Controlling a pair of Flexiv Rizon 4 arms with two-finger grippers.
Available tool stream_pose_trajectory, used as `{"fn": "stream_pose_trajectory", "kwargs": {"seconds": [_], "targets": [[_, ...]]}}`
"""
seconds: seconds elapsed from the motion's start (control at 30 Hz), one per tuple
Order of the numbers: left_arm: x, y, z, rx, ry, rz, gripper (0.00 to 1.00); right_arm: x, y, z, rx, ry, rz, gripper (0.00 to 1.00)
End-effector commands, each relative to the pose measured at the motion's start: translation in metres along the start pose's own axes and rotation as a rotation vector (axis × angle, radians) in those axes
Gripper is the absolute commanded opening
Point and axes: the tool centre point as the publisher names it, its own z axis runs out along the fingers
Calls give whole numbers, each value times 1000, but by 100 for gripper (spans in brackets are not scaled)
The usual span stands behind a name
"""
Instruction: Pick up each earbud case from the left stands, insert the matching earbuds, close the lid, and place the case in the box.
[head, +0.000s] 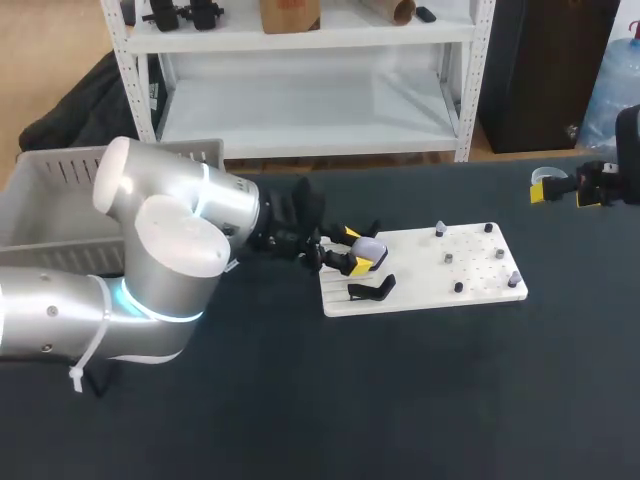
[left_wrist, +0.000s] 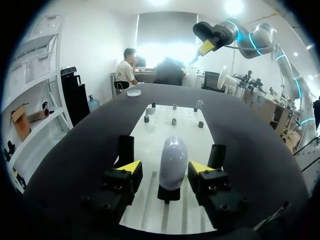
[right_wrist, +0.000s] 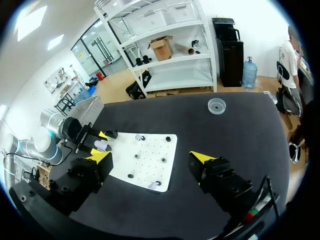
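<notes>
Left gripper (left_wrist: 164, 168) open, holding nothing, straddling the pale earbud case (left_wrist: 173, 157) upright on its black stand (left_wrist: 169, 194), white board (left_wrist: 150, 145). Case sits nearer one finger: I'd centre first, close gently on the flanks, lift straight up. Right gripper (right_wrist: 151, 157) open, empty, well apart

Board (head: 420, 288) lies mid-counter (head: 400, 400), toward the rear edge. Earbud case (head: 368, 246) stands upright on a stand at board's left end; second stand (head: 372, 290) just in front of it. Pegs (head: 448, 258) spread over board's right half. Box (head: 50, 200) at counter's left rear corner.
</notes>
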Motion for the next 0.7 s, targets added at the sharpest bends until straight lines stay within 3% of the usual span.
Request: {"fn": "stream_pose_trajectory", "kwargs": {"seconds": [0.03, 0.7], "targets": [[1, 1, 2, 5, -4, -1, 54, 0, 0, 0, -1, 1, 0, 100], [4, -1, 3, 14, -24, -13, 40, 0, 0, 0, -1, 1, 0, 100]]}}
